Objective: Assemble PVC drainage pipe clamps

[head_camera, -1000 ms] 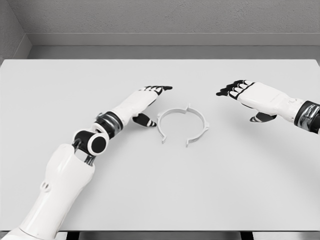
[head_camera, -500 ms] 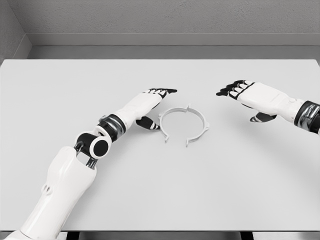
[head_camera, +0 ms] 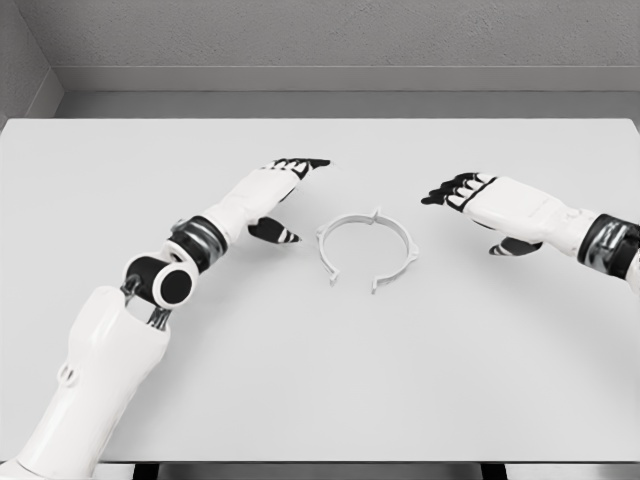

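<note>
A white PVC pipe clamp (head_camera: pixel 366 248), a ring open toward me with small tabs on its rim, lies flat near the middle of the white table (head_camera: pixel 320 380). My left hand (head_camera: pixel 285 195) hovers just left of the clamp, fingers spread and holding nothing, its thumb pointing toward the ring without touching it. To the right of the clamp, my right hand (head_camera: pixel 470 200) is palm down with fingers extended toward the ring, also empty and a short gap away.
The table's far edge stops short of a grey wall at the back. The near edge runs along the bottom of the view.
My left hand has drawn back to the left and away from the clamp. The right hand has shifted slightly left toward the ring. The clamp lies where it was half a second ago.
</note>
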Robot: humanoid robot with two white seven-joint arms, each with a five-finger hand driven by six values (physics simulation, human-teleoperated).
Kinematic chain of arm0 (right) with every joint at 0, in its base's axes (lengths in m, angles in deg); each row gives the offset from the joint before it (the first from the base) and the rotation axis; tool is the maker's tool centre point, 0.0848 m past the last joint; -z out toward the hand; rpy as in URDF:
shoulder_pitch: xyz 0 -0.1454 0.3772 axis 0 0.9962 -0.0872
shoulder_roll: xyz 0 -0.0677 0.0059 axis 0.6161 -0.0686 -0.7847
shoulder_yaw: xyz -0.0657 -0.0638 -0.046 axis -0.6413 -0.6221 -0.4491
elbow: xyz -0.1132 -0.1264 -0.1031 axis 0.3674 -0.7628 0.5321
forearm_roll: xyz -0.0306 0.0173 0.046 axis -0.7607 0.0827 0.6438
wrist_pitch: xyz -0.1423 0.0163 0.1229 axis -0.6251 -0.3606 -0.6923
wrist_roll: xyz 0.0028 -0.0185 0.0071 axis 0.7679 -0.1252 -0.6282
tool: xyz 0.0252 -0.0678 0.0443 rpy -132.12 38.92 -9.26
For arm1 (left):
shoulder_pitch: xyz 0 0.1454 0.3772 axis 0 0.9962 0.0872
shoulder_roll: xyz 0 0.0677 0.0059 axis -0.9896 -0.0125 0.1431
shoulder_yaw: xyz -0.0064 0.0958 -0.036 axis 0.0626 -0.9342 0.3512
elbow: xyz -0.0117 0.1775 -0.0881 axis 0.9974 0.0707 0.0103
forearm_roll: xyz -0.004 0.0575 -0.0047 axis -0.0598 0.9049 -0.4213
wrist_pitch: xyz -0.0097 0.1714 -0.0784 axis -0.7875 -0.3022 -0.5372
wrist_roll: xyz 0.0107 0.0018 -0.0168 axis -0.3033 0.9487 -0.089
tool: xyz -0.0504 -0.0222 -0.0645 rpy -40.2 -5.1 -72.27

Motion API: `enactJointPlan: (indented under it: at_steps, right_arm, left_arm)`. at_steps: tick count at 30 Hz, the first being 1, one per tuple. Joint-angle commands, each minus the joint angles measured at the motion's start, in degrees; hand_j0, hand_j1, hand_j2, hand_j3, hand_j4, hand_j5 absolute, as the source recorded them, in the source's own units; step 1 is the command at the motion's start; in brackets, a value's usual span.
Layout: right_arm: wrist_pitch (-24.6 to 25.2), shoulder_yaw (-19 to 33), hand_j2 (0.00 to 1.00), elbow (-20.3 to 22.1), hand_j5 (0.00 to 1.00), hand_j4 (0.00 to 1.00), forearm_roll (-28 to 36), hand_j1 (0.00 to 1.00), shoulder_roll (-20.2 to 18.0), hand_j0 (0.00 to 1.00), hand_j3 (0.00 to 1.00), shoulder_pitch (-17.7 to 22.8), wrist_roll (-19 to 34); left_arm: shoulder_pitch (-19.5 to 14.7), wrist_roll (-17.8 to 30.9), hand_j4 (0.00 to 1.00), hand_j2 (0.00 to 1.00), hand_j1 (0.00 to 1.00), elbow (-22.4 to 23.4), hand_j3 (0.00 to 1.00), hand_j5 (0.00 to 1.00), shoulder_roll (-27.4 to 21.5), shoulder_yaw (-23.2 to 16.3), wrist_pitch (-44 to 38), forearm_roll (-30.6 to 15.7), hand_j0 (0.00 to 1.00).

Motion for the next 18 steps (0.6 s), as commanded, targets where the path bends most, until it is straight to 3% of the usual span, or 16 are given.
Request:
enactJointPlan:
  at_steps: [1,4,11,18]
  right_arm:
    - [0.07,-0.13,1.0,2.24,1.0,1.0,0.27,1.0,1.07,1.0,1.0,0.0,0.2]
    - [0.07,-1.1,1.0,4.44,1.0,1.0,0.45,1.0,3.44,1.0,1.0,1.58,0.29]
    - [-0.2,-4.62,1.0,4.44,1.0,1.0,0.45,1.0,8.54,1.0,1.0,1.23,0.38]
    - [-0.2,-6.46,1.0,4.26,1.0,1.0,-0.08,1.0,11.26,1.0,1.0,0.97,0.38]
  left_arm:
    - [0.0,-0.03,1.0,1.0,1.0,-0.27,1.0,1.0,-1.65,2.15,0.02,-0.26,1.0]
    - [0.0,-0.03,1.0,1.0,1.0,-0.19,1.0,1.0,-2.62,2.15,0.02,-0.26,1.0]
    - [0.53,-0.03,1.0,1.0,1.0,-0.19,1.0,1.0,-2.44,2.15,0.02,-0.18,1.0]
    - [0.53,-0.03,1.0,1.0,1.0,-0.27,1.0,1.0,-2.35,2.06,0.02,-0.09,1.0]
